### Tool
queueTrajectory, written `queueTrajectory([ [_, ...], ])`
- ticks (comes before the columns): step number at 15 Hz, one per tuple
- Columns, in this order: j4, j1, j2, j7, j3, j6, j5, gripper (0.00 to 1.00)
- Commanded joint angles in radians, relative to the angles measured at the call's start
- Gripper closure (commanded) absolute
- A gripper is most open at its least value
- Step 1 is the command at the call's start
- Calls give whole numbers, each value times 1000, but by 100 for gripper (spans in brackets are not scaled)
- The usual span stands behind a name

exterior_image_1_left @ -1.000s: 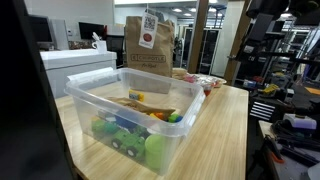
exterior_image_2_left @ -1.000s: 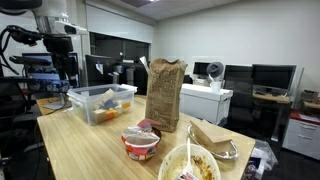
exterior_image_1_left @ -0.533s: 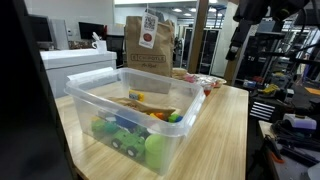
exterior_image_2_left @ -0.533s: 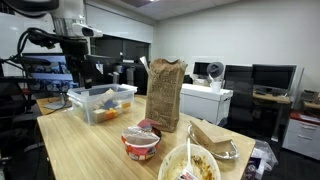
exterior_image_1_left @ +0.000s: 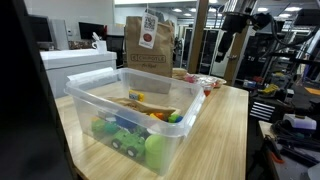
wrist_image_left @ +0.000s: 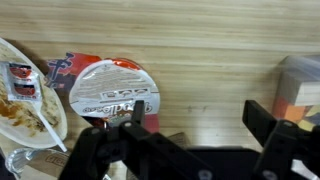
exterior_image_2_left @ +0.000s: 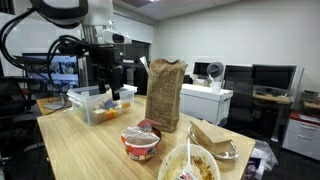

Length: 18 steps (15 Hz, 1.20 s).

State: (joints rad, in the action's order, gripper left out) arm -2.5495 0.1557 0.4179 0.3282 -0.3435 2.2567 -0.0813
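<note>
The gripper (wrist_image_left: 200,128) hangs above the wooden table (wrist_image_left: 220,40) with fingers spread wide and empty. The noodle cup (wrist_image_left: 113,90) sits untouched below it, beside a plate (wrist_image_left: 58,110) of food; nothing is grasped yet

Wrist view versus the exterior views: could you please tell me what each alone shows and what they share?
Only the wrist view shows the open black tool close up and the printed foil lid of the red-rimmed round cup from above. Only the exterior views show the pale robot arm, green toys in the clear plastic bin and dark office monitors. Both show the cup, the white plate of food and the light wooden table.
</note>
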Motion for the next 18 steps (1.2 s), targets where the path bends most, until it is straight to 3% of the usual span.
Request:
queueTrajectory([
  [1,95,40,-161,18,-19,65,-3,0],
  [9,238,108,-447,11,-24,139,57,0],
  [18,260,111,-534,29,47,129,122,0],
])
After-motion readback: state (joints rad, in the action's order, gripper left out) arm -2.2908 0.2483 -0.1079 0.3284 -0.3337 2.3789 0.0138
